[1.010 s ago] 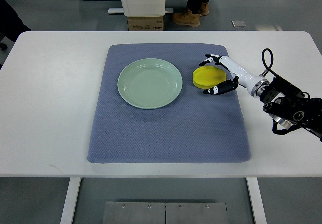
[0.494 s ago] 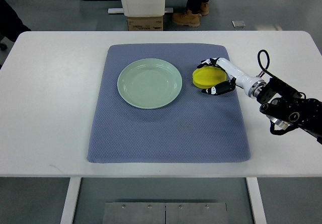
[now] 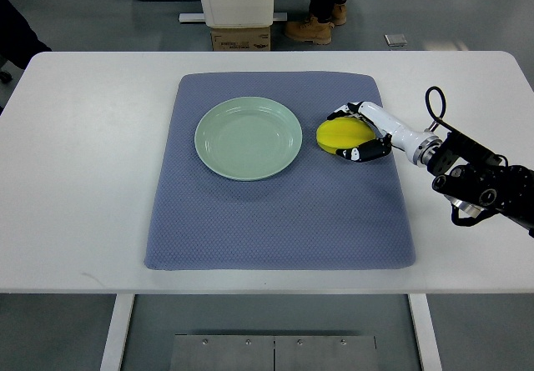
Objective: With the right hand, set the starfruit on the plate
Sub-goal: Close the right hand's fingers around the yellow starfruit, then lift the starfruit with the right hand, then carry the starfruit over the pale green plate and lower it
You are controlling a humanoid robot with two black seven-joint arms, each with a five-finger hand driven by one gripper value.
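Observation:
A yellow starfruit (image 3: 340, 134) lies on the blue-grey mat (image 3: 279, 221), just right of the pale green plate (image 3: 248, 137), which holds nothing. My right hand (image 3: 354, 129) comes in from the right edge and is closed around the starfruit, fingers (image 3: 344, 108) on its far side and thumb (image 3: 359, 152) on its near side. The fruit still looks to rest on the mat. The left arm is out of view.
The mat lies on a white table (image 3: 75, 179). Beyond the far edge, a cardboard box (image 3: 240, 37) sits on the floor and a person's boots (image 3: 313, 26) stand there. A dark sleeve (image 3: 15, 33) shows at the far left.
My right hand has slid a little left and closed its fingers and thumb tighter around the starfruit. The fruit has shifted slightly towards me. The plate has not moved.

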